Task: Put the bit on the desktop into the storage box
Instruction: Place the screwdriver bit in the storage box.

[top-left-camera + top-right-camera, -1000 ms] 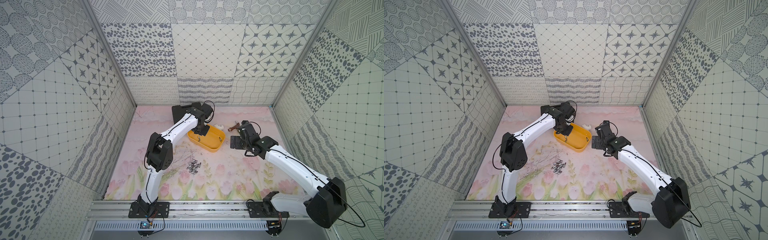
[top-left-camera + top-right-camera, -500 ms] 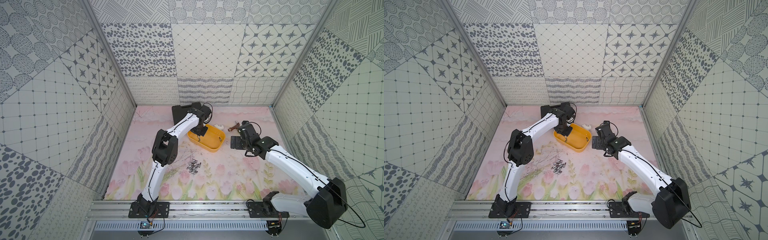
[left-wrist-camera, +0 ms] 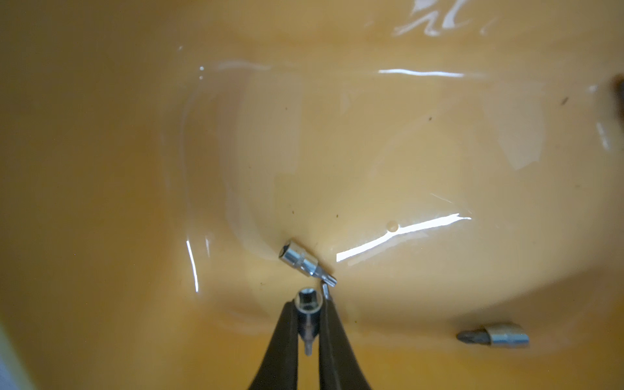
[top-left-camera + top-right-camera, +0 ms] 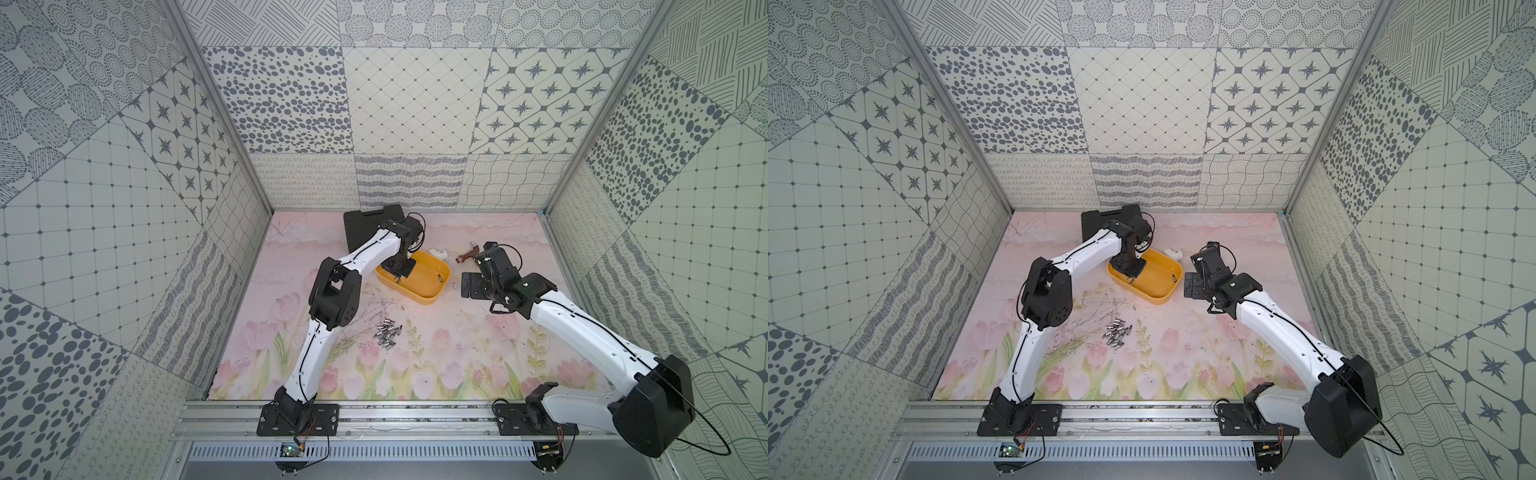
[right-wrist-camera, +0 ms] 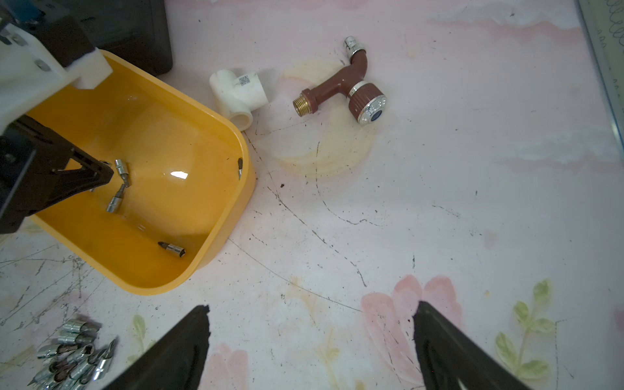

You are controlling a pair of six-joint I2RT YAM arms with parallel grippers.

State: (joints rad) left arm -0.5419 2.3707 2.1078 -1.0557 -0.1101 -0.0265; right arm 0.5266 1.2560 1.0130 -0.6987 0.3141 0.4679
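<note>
Since release suits low drop, left gripper (image 3: pixel 308 304) sat inside box (image 4: pixel 419 296), clamped on bit (image 3: pixel 306 324). Right gripper (image 5: pixel 310 307) idle at box's 3 o'clock, jaws apart. Pile (image 4: pixel 388 333) lay at 7 o'clock.

Storage box (image 5: pixel 101 260): bright yellow, glossy, white glare streaks inside. Bit (image 3: pixel 306 315) in left claw (image 3: pixel 309 304): shiny silver. Other bits (image 5: pixel 172 249) in the box: silver w/ dark tips. Bit pile (image 4: pixel 388 334) on counter (image 4: pixel 449 345): chrome silver. Counter: pale pink w/ pink tulips, green leaves, blk scuff marks. Left claw & right claw (image 5: pixel 312 305): blk fingers. Left arm (image 4: pixel 311 349), right arm (image 4: pixel 582 328): white links, blk joints, blk cables. Tool case (image 4: pixel 365 224): blk. Pipe tee (image 5: pixel 238 93): white w/ small blk printed label. Tap (image 5: pixel 341 87): maroon body, brass thread, chrome trim, blue dot on knob. Walls (image 4: pixel 415 104): off-white panels, grey patterns: dots, stars, grids, waves, hatching. Rail (image 4: pixel 415 419): silver.
</note>
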